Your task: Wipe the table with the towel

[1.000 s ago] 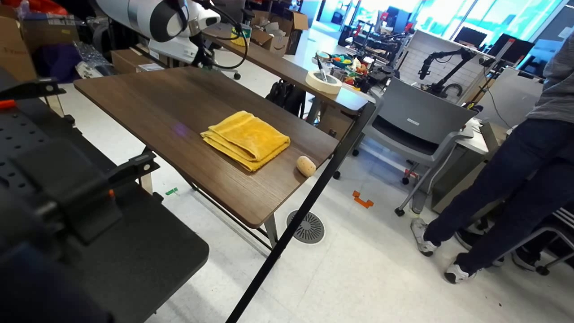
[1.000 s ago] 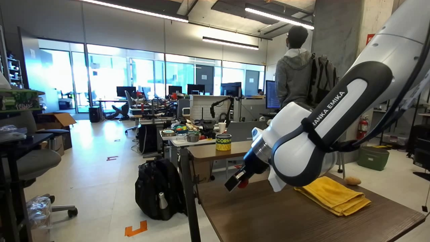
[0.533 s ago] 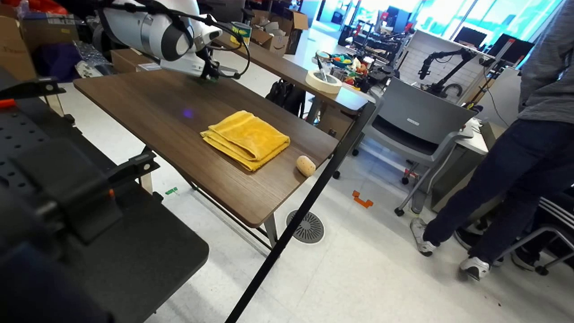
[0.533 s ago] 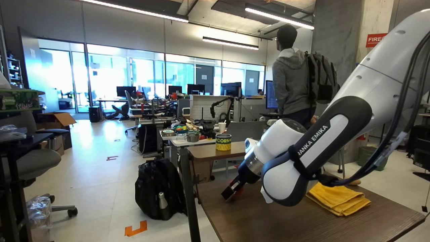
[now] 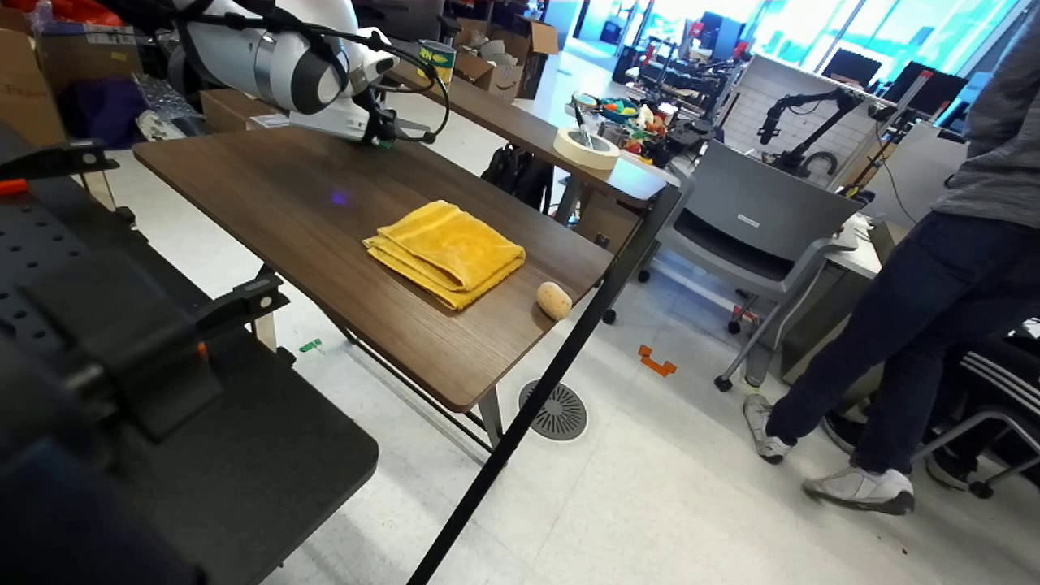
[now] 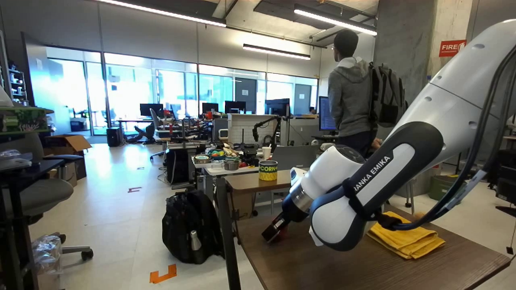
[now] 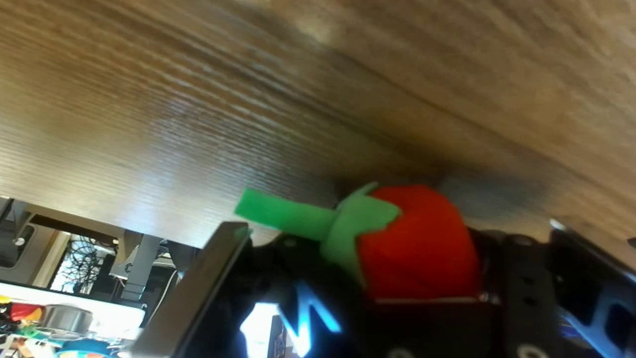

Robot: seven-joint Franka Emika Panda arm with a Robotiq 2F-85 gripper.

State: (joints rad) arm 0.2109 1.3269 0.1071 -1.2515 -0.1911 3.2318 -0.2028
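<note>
The folded towel (image 6: 413, 241) lies lower right on the surface (image 6: 346, 270), a "CORN" can (image 6: 268, 171) at center, as the "RANKA EMIKA" arm (image 6: 395, 169) poises its end effector (image 7: 397, 231), jaws parted, around a loose red object (image 7: 422, 248).

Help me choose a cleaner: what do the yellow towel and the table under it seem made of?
Towel: matte plush cloth, perhaps microfibre; soft thick folds, fuzzy-looking surface.
Table: satin wood or wood-look laminate, unclear which; grain streaks, soft reflections.

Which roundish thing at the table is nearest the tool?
The red one with the green stem, right at the tool; the beige one lies beyond the yellow towel.
</note>
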